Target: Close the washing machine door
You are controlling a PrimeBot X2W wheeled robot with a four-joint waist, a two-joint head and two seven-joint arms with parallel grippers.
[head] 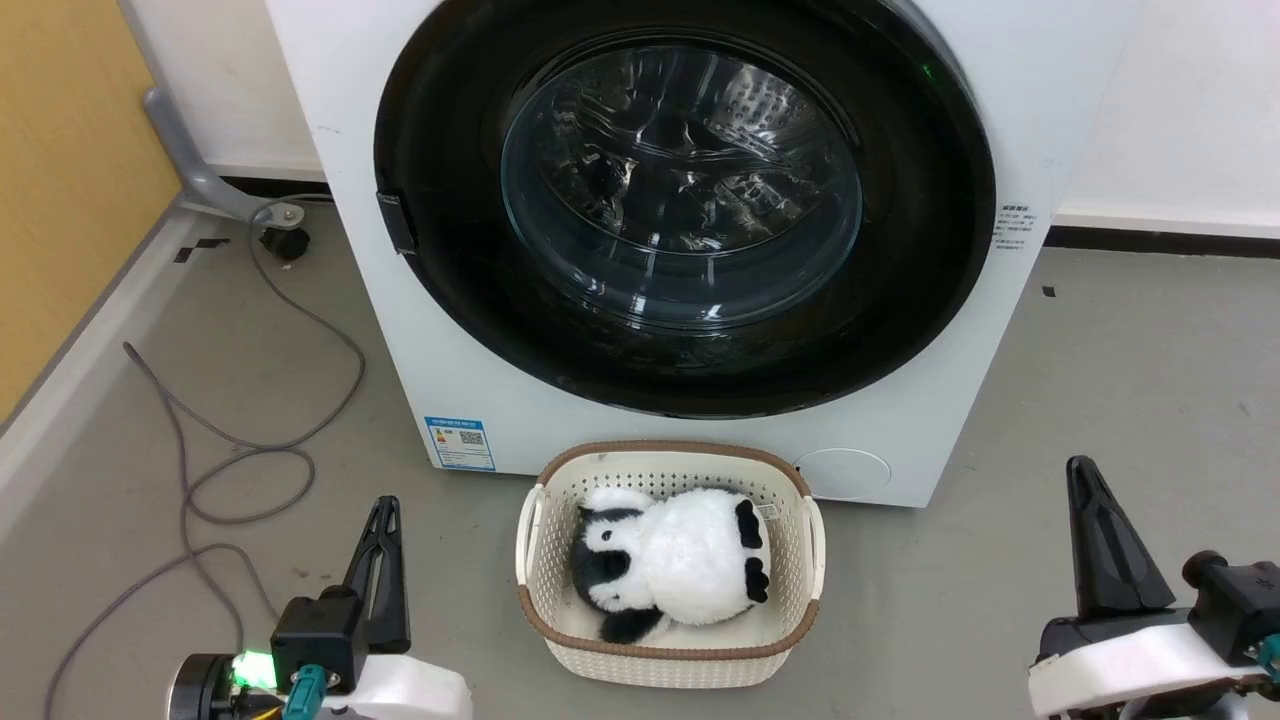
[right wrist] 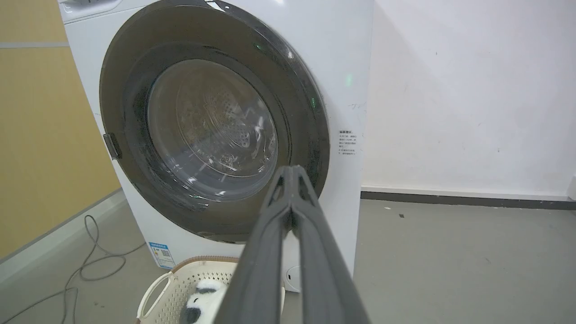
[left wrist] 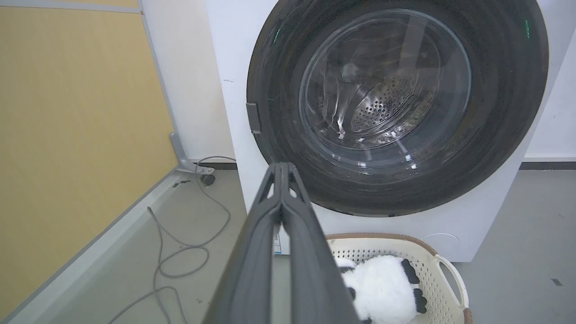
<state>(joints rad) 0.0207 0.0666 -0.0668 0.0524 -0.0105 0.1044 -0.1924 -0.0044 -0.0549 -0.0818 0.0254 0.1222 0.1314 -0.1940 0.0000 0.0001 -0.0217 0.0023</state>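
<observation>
A: How far along would the robot be?

B: Hard to say for certain. The washing machine door (head: 685, 200) is at the front of the washing machine (head: 480, 400), but whether it is fully shut and the catch has actually clicked home cannot be told.

A: So what is left?

B: That depends on the catch: whether the door still has to be pushed shut cannot be told either.

A: And the door itself?

B: A wide glossy black ring around a bulging clear window, with the perforated steel drum visible through the glass. A small dark tab (head: 397, 220) sits at its left edge.

A: The arms?

B: Both low and well apart from the door. The left gripper (head: 385, 505) has its jaws pressed together with nothing between them; the right gripper (head: 1080, 470) is the same. Between them, on the floor just before the machine, stands a cream basket (head: 540, 590) holding a toy panda (head: 680, 565).
</observation>
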